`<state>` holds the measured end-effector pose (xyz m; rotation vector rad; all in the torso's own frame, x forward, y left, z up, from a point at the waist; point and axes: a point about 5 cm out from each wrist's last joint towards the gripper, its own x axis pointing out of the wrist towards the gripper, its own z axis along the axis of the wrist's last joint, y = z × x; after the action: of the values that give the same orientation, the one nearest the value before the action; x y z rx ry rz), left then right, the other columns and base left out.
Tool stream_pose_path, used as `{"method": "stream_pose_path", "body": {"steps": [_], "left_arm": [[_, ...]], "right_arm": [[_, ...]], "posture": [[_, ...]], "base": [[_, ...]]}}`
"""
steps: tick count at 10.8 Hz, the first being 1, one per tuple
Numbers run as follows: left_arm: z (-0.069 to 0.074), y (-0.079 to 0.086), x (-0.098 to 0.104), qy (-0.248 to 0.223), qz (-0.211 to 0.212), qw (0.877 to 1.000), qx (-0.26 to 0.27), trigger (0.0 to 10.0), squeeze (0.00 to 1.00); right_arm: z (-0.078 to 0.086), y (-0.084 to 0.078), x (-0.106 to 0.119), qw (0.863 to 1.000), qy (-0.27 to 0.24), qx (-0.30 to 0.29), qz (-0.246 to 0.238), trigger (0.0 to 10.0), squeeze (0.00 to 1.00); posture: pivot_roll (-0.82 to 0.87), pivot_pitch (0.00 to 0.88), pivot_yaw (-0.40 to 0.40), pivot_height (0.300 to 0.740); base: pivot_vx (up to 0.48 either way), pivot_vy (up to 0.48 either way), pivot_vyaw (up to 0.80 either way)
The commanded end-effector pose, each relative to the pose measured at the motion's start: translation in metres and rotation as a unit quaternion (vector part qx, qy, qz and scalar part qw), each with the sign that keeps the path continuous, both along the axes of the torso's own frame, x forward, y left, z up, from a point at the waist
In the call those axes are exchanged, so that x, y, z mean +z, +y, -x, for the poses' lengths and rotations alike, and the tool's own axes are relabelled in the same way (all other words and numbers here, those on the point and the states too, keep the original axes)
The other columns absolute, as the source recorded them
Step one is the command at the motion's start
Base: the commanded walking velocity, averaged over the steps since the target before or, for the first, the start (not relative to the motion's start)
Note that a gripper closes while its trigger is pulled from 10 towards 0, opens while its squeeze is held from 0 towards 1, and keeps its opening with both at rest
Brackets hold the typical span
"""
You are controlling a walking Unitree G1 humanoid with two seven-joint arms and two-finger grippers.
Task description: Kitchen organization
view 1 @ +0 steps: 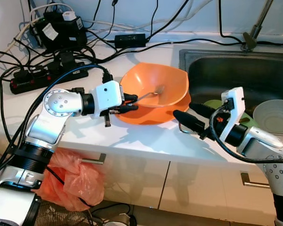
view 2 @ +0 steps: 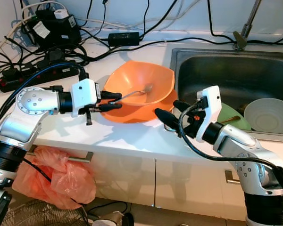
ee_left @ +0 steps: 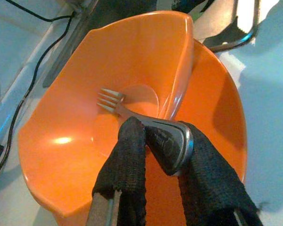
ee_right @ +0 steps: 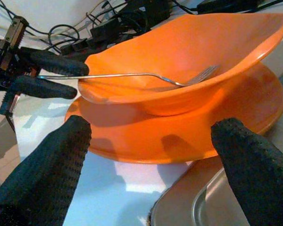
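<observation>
An orange bowl sits on an orange plate on the white counter, just left of the sink. A metal fork lies with its tines inside the bowl and its handle sticking out over the left rim. My left gripper is shut on the end of the fork's handle. My right gripper hovers open at the plate's right edge, near the sink rim, with nothing between its fingers. It faces the bowl and plate.
The steel sink on the right holds a white bowl and a green plate. Power strips and tangled cables crowd the back left of the counter. An orange plastic bag hangs from a cabinet handle below.
</observation>
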<state>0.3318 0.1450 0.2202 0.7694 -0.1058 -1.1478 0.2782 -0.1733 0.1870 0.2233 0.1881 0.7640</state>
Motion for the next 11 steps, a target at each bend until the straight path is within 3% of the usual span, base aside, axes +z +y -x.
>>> {"method": "stream_pose_path", "body": {"steps": [1,6,9,11], "left_arm": [[0.001,0.001,0.003,-0.005,0.003,1.000,-0.001,0.0,0.00],[-0.005,0.004,0.010,-0.028,0.016,0.999,0.018,0.0,0.00],[-0.018,0.012,0.023,-0.070,0.067,0.992,0.086,0.0,0.00],[-0.027,0.017,0.037,-0.112,0.115,0.977,0.140,0.0,0.00]], "right_arm": [[0.000,0.001,0.001,1.000,-0.004,-0.002,0.002,10.0,0.00],[-0.001,0.001,-0.001,1.000,-0.003,-0.004,0.004,10.0,0.00],[-0.001,0.001,0.000,1.000,-0.005,-0.007,0.002,10.0,0.00],[-0.005,0.000,0.002,0.999,-0.011,-0.028,-0.011,10.0,0.00]], "posture": [[0.10,0.054,0.109,0.740],[0.10,0.055,0.107,0.740],[0.09,0.055,0.106,0.740],[0.09,0.055,0.107,0.740]], "base": [[0.000,0.000,0.00],[0.000,0.000,0.00],[0.000,0.000,0.00],[0.000,0.000,0.00]]}}
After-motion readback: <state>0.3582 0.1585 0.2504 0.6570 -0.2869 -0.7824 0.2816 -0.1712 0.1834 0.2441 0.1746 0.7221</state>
